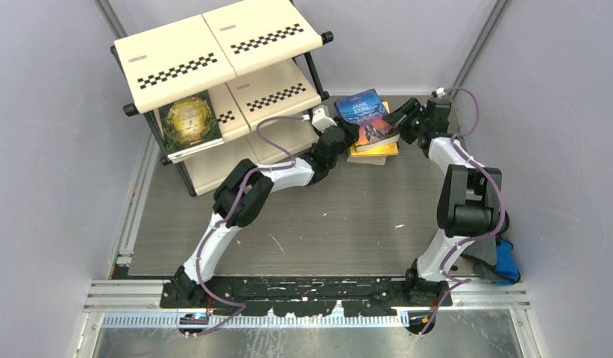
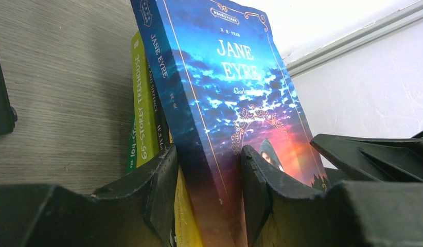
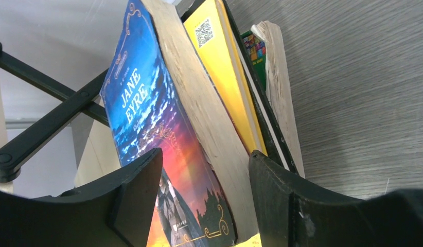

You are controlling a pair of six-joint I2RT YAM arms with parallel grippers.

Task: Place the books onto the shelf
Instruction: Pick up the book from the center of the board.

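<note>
Two grippers at one book: how do they stand?

The left gripper [image 2: 209, 154] is clamped on the blue book [image 2: 235, 87], one finger against the spine side and the other on the front cover, low on the "Jane Eyre" artwork. The right gripper [image 3: 205, 157] straddles the same book's page edge from the opposite side. Whether its fingers press or stand clear, I cannot tell.

And the book itself?

Tilted, topmost on the pile of books [image 1: 378, 149] at the far side of the desk [image 1: 326, 216], near the right end of the shelf [image 1: 214, 52]. From above, both grippers overlap its edges, so part of its outline is hidden.

What lies under it?

Hard to read. The left wrist view shows a lime green spine [image 2: 142, 103] marked "65-Storey Treehouse" and a sliver of another green one behind it. The right wrist view shows a yellow back cover [image 3: 225, 62] with a code square, then a black edge and a fanned page block. Fingers or the frame cut off most of each.

Anything on the shelf?

One green-and-gold book [image 1: 188, 119] lies flat on the left of the middle tier. The bottom tier is mostly hidden by the tiers above and the left arm [image 1: 244, 194]. A grey-and-blue cloth bundle [image 1: 505, 261] sits partly hidden behind the right arm [image 1: 464, 198]
</note>
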